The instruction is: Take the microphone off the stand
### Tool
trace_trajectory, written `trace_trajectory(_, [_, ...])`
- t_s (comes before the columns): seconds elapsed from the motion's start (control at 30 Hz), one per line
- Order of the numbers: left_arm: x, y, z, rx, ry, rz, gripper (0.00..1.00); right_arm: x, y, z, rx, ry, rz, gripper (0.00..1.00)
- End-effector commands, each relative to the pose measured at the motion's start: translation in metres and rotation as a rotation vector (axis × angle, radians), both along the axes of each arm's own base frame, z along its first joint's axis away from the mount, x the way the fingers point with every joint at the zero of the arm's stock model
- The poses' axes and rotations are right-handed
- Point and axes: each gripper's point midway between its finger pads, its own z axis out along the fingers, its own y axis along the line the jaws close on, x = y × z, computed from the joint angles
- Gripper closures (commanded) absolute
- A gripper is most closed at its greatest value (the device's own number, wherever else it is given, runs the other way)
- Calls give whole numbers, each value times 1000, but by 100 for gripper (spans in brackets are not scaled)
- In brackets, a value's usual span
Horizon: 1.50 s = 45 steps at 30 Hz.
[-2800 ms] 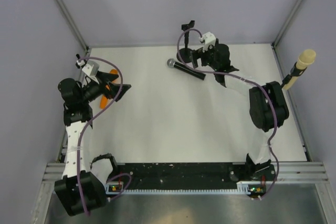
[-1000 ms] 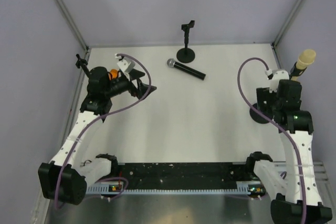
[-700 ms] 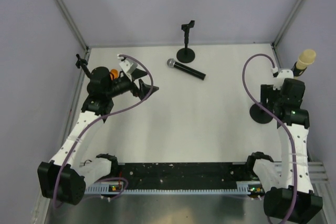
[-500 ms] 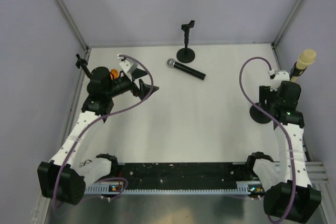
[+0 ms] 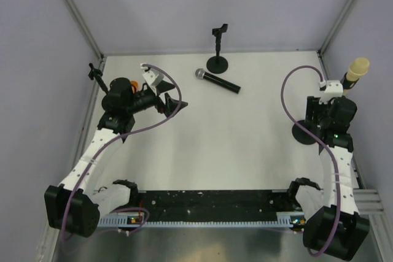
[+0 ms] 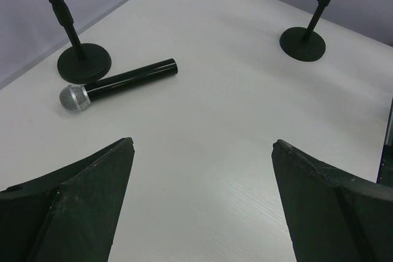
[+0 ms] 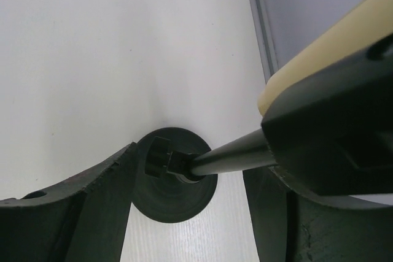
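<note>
Brought right end effector nearer cream microphone since a second ago, jaws narrower yet apart, straddling the stand. Leaves microphone clipped there. Holds left end effector wide, empty, facing black microphone on counter beside bare stand.

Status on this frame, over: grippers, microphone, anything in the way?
Left gripper open, hovering clear. Right gripper open, straddling the stand. Beige microphone on it, not yet removed. Black microphone lies far off, no obstruction.

1 overhead camera, 2 close wrist cameras, all facing table.
</note>
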Motion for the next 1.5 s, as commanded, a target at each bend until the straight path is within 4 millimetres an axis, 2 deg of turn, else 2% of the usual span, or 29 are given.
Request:
trace_trajectory(0.0, [2,-4,7,-6,-53,-12,1,12,7,24,-2,-134,55,34])
trace_trajectory(0.27, [2,-7,6,-10,-48,-19,1,13,-3,29,-60,-229,10,46])
trace_trajectory(0.43, [1,-8,6,-10,-47,-26,1,16,-13,22,-75,-227,-32,55])
trace_trajectory(0.63, [0,-9,7,-7,-52,-26,1,21,-14,24,-72,-263,-37,66])
trace_trajectory(0.67, [1,-9,5,-5,-48,-26,1,21,-14,23,-68,-263,-36,69])
trace_trajectory(0.8, [2,-11,4,-4,-43,-31,1,24,-12,27,-59,-281,-28,93])
trace_trajectory(0.87, [2,-12,5,-5,-42,-34,1,25,-11,30,-53,-289,-25,100])
trace_trajectory(1.03, [4,-14,8,-8,-42,-35,1,27,-5,38,-27,-305,-2,100])
trace_trajectory(1.1, [4,-15,8,-7,-44,-35,1,27,2,43,-15,-315,33,100])
trace_trajectory(1.2, [4,-16,12,-8,-54,-38,1,28,28,60,31,-341,167,100])
trace_trajectory(1.33, [4,-18,25,-12,-82,-51,1,25,86,96,174,-368,458,100])
trace_trajectory(1.47, [1,-21,40,-24,-108,-79,1,13,132,133,307,-376,679,100])
